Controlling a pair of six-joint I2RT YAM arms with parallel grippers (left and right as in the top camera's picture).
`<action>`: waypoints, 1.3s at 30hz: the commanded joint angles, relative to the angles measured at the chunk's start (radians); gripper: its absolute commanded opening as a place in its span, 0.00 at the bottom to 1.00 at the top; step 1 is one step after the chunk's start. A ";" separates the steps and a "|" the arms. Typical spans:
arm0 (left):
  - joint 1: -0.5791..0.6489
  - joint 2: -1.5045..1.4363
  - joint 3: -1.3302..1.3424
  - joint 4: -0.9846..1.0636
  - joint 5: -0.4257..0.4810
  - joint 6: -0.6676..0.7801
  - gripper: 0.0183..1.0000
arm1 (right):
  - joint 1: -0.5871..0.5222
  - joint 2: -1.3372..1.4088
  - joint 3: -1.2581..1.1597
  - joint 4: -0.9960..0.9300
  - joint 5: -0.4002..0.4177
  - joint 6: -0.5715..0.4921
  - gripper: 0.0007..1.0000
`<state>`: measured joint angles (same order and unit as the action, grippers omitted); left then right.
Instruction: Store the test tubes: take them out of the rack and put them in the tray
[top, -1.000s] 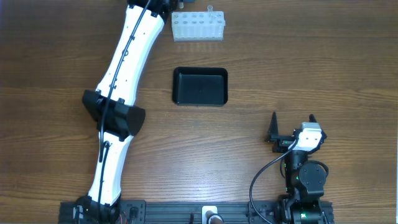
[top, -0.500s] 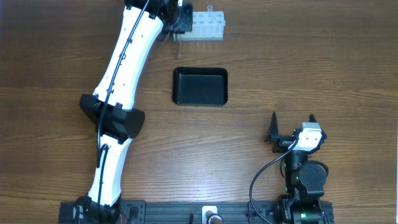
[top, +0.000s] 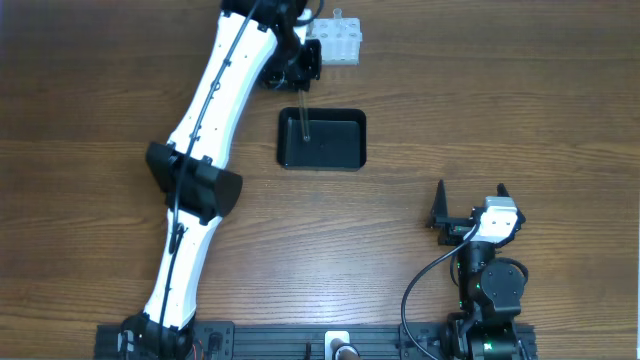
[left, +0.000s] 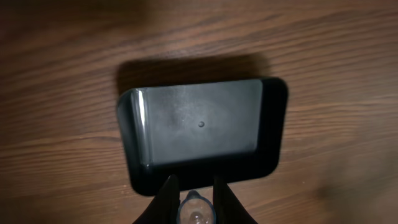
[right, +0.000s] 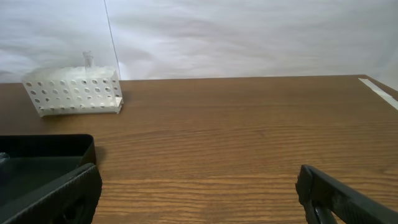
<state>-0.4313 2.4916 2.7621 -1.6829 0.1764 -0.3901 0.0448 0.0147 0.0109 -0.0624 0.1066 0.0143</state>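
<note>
Left hand (left: 194, 198) clamped on test tube (left: 196, 213), fingers pinching just below its open mouth. Tube hangs upright over left end of tray (left: 273, 124); cannot tell if tip touches tray floor.
Tube: clear, thin, round-mouthed.
Tray: black, glossy, rectangular, rounded corners, raised rim.
Rack (top: 337, 42): white translucent block with rows of holes, near tray's far side; second tube (right: 87, 60) standing in it.
Right hand (top: 470, 205): fingers spread wide, well apart from tray, over wood-grain bench (top: 520, 100).
</note>
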 joint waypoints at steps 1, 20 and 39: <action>0.000 0.073 0.015 -0.002 0.040 -0.014 0.04 | 0.002 -0.009 -0.005 -0.005 -0.002 -0.008 0.99; 0.002 0.124 -0.093 -0.003 0.037 0.019 0.04 | 0.002 -0.009 -0.005 -0.005 -0.002 -0.008 0.99; 0.005 0.150 -0.141 0.012 -0.055 0.023 0.05 | 0.002 -0.009 -0.005 -0.005 -0.002 -0.008 0.99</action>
<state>-0.4309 2.6061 2.6270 -1.6814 0.1383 -0.3820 0.0448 0.0147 0.0109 -0.0624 0.1066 0.0135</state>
